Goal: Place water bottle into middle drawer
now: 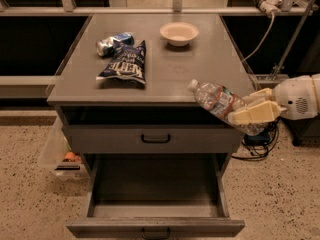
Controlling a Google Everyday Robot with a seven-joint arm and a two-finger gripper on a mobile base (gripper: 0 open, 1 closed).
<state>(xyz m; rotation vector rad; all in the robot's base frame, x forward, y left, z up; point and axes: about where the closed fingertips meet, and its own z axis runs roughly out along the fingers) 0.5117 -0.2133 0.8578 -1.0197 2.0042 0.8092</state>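
**Gripper.** The gripper (239, 108) is at 4 o'clock from the middle of the desk (200, 69), at the desk's front right corner. Its 2 cream fingers (255, 114) are clenched around the water bottle (217, 100), 1 above and 1 below. The white arm (300, 96) behind them comes in from 3 o'clock and is cut off at the right border.

**Water bottle.** It lies tilted, with the white cap toward 10 o'clock over the desk top and the base toward 4 o'clock, beyond the desk's edge. The base shows below the fingers. Whether the bottle touches the desk cannot be told.

**Middle drawer.** The middle drawer (155, 194) stands pulled out at 6 o'clock, showing a dark bare floor. Its front panel is clipped by the bottom border, but nearly all of the black handle (155, 232) shows. The closed drawer front (155, 138) sits directly above, between the desk top and the open drawer.

**Other things.**
- A chip bag (125, 64) lies at 9 o'clock on the desk.
- A crushed can (112, 43) lies at 10 o'clock, touching the bag's top edge.
- A pale bowl (179, 33) stands at 12 o'clock, well apart from the bottle.
- Dark cables (255, 145) lie on the floor just below the fingers.
- A clear bin (55, 154) stands at 8 o'clock beside the desk, with contents too small to make out.
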